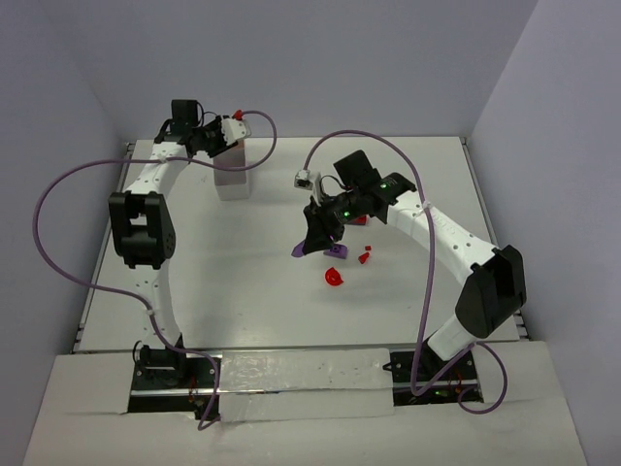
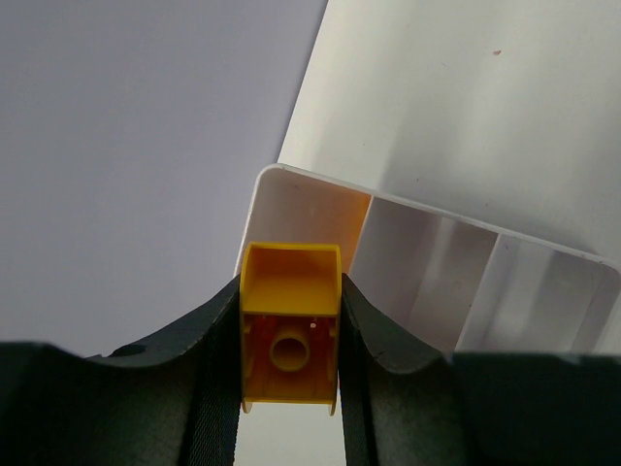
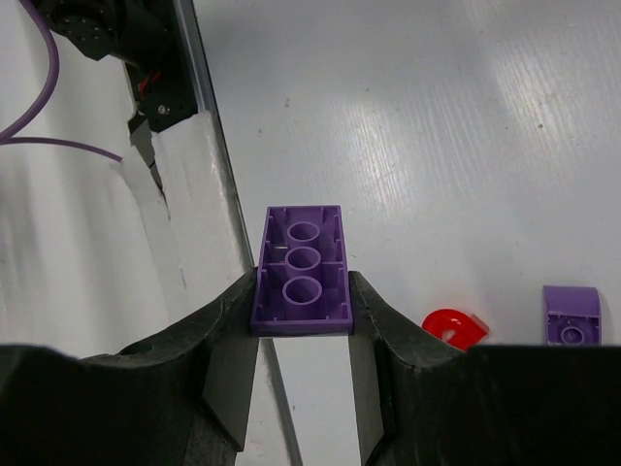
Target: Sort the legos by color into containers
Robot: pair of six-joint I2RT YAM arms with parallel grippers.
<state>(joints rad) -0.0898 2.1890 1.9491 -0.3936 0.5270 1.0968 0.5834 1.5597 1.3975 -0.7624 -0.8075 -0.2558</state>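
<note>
left gripper (image 2: 289,325) pinches a yellow brick (image 2: 289,286) by its flat sides at the tray's (image 2: 309,209) end compartment, right gripper (image 3: 302,316) pinches a purple brick (image 3: 302,248) well apart from the tray; both look light, stiff, slick, so side-wall grips seem safest.

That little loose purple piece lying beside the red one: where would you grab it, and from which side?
Probably from straight above, pinching its two straight opposite sides. The purple piece lies flat on the table, apart from the red piece, so both sides look free.
</note>
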